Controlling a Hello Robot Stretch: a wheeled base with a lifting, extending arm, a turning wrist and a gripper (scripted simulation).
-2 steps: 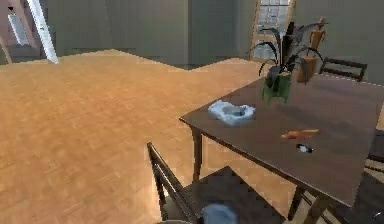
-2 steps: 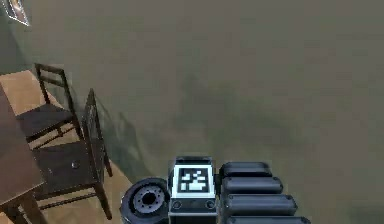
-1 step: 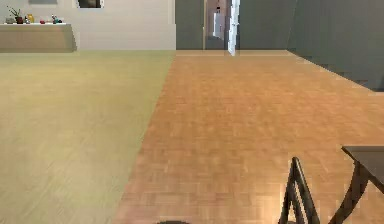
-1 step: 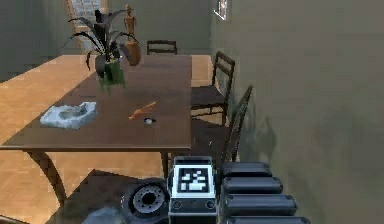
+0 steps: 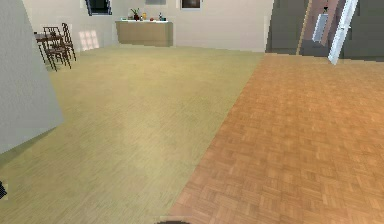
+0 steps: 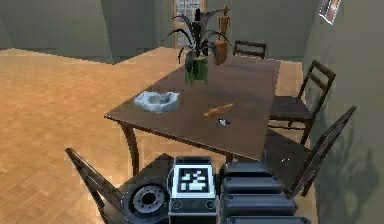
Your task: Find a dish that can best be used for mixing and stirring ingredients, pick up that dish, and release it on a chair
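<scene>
Arm side view's pale dish (image 6: 157,100) on the table (image 6: 250,85) looks stiff and breakable, best taken at its rim; whether the gripper (image 6: 146,198) holds anything I cannot tell.

Home, dining rm: wood table (image 6: 245,80) w/ chairs (image 6: 290,105), potted plant (image 6: 198,50), parquet floor (image 5: 300,130), sideboard (image 5: 143,33).

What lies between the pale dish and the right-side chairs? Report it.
Arm side view: a thin orange-brown stick and a small dark item, between the pale dish and the chairs.
</scene>
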